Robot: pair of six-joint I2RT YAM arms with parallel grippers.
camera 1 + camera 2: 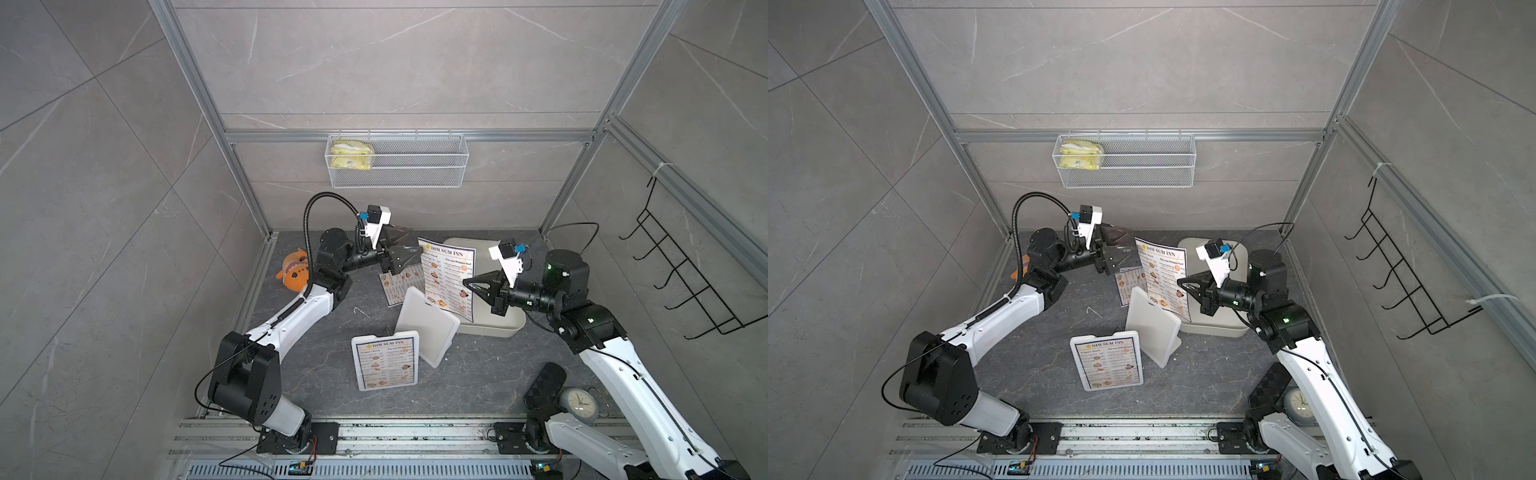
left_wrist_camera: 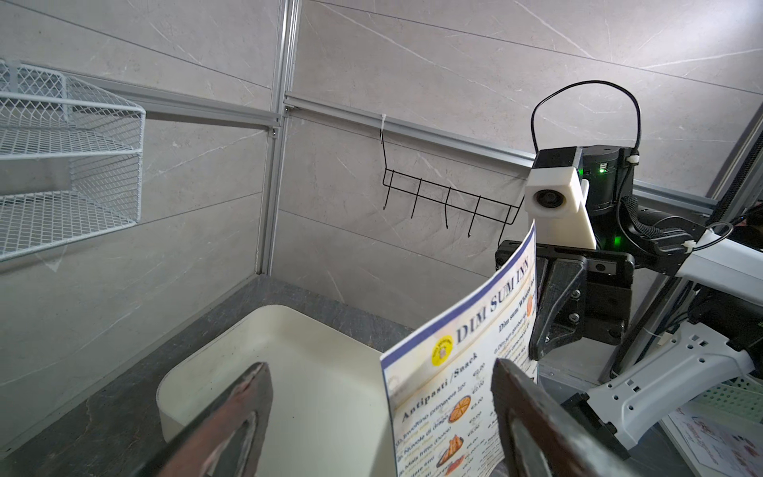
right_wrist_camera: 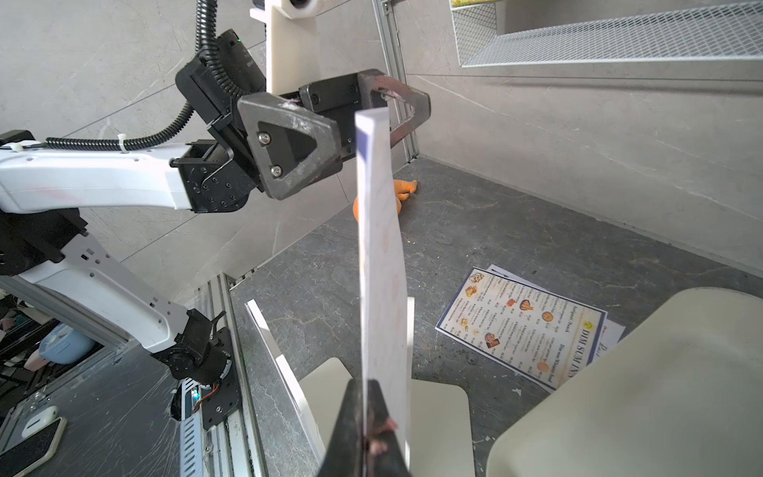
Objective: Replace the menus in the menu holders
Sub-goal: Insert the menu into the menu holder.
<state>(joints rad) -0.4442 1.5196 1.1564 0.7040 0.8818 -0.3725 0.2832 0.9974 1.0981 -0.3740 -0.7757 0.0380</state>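
Right end effector (image 3: 365,392) tight on menu (image 3: 380,256)

We read "DIM SUM INN" in dark capitals beside a yellow round badge at the head of the upright menu (image 2: 437,396) in mid-scene. Under that heading stand "Antipasti /Snack", then the lines "Involtino primavera" and "Nuvole di drago"; its right-hand column begins "Dim sum" and the rest is hidden. The same "DIM SUM INN" heads the framed menu (image 1: 384,361) standing nearer to us and the flat menu (image 3: 520,322) lying on the table farther left, where the last letter is covered and the small print is too fine for us to read.
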